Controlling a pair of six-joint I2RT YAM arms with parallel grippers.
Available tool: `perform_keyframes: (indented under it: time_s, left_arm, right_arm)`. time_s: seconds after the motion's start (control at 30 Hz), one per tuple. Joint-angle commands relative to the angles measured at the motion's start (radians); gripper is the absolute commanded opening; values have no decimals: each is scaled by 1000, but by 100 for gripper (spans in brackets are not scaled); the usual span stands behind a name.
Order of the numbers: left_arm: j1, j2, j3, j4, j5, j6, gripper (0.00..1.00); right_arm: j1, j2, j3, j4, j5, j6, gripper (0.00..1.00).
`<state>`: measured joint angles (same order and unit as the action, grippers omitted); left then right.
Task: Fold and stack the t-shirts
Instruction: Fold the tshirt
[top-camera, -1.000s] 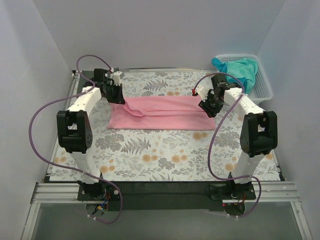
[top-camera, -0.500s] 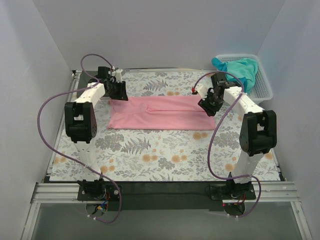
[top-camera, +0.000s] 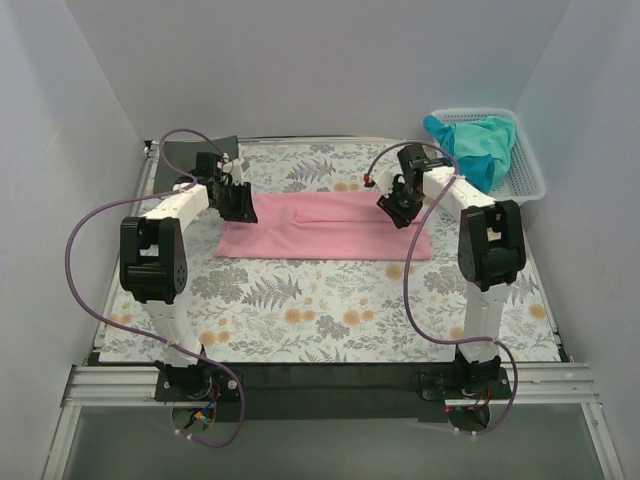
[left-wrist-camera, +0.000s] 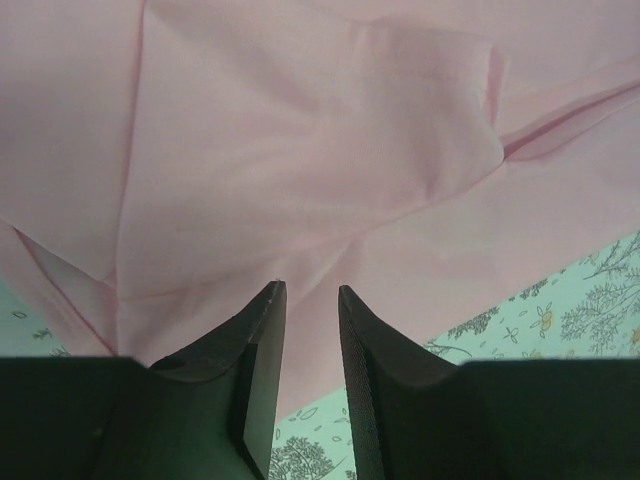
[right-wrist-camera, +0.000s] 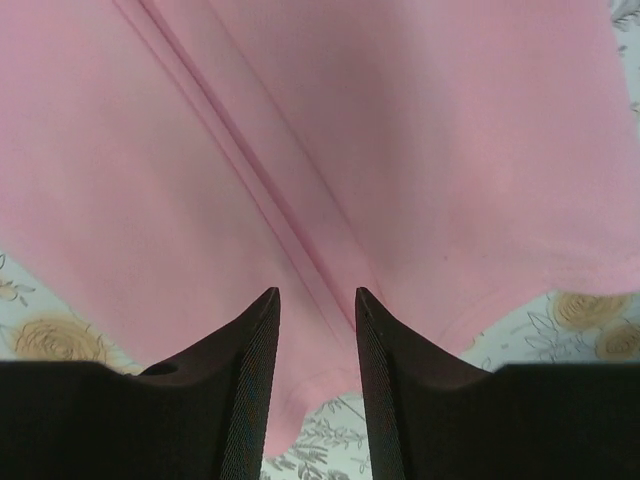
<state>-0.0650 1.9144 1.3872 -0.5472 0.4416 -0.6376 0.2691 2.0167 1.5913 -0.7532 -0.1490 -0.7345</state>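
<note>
A light pink t-shirt (top-camera: 320, 226) lies flat on the floral tablecloth as a long folded strip. My left gripper (top-camera: 238, 206) hovers over its left end, jaws a little apart with nothing between them. In the left wrist view the left gripper (left-wrist-camera: 310, 286) points at a folded sleeve of the pink t-shirt (left-wrist-camera: 300, 150). My right gripper (top-camera: 398, 206) hangs over the shirt's right part, open and empty. In the right wrist view the right gripper (right-wrist-camera: 316, 290) sits just above a lengthwise fold line in the pink t-shirt (right-wrist-camera: 400, 140). A teal t-shirt (top-camera: 478, 140) lies crumpled in the basket.
The white mesh basket (top-camera: 530, 180) stands at the far right corner. A flat dark grey patch (top-camera: 195, 151) lies at the far left corner behind the left arm; whether it is cloth I cannot tell. Floral tablecloth (top-camera: 320, 300) covers the table.
The left gripper opened and let go of the pink cloth, which now lies flat. The right gripper shifted left and a little farther back over the shirt.
</note>
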Motion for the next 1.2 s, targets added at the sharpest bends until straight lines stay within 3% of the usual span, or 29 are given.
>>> perform_keyframes:
  time_s: [0.0,0.2,0.4,0.57,0.67,0.83,1.03,1.17]
  left_arm:
    - [-2,-83,-34,4,-6,-33,27]
    - [-1,-149,-100,-13,-47,-30,27]
    - [-1,-268,-181,-43,-47,-37,27]
    - [-12,-356,-283,-68,-11,-40,27]
    - [-47,-374,-310,-68,-1,-37,26]
    - [-143,-321,-272,-31,-53,-68,25]
    - [-168,-105,-140,-43,-167,-138,26]
    - [-168,-2,-88,-66,-244,-142,20]
  right_arm:
    - [12,59,36,28,8,15,36]
    - [16,36,-130,46,48,-28,31]
    - [42,-168,-407,41,49,-52,26]
    - [165,-386,-637,-78,-62,-71,24]
    - [179,-479,-617,-116,-151,-31,23]
    - [128,-513,-512,-149,-133,-25,21]
    - [82,-423,-493,-68,-20,-25,18]
    - [71,-351,-504,1,64,-29,17]
